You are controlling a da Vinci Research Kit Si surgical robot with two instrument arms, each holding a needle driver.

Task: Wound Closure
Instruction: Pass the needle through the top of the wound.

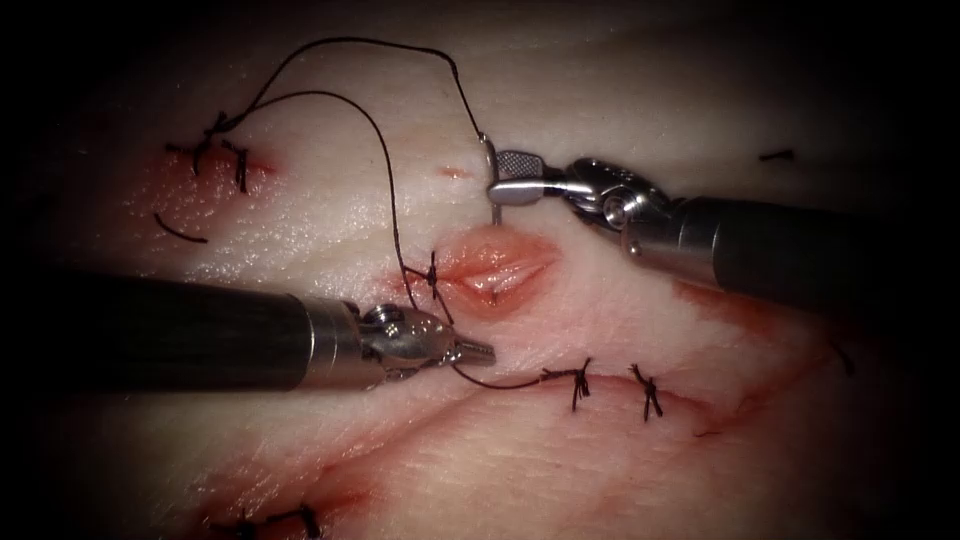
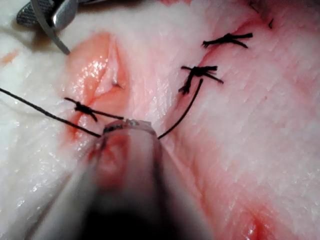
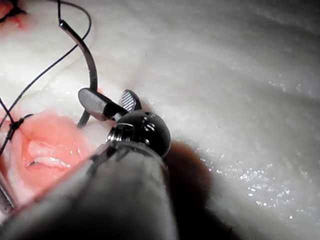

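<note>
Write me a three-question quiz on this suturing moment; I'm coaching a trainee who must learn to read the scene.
1. True or false: the left claw holds the needle.
2. Which tool has its jaws around the needle? A) left claw B) right claw C) neither
3. Fill in: the left claw is shut on the ____, below the open cut.

Key
1. False: the left claw grips the thread, not the needle.
2. B: the right claw's jaws are open around the needle about mid-curve, just above the cut; its tip seems close to the tissue, but whether it has entered is unclear.
3. thread: one knot already sits at the cut's left end.
</note>
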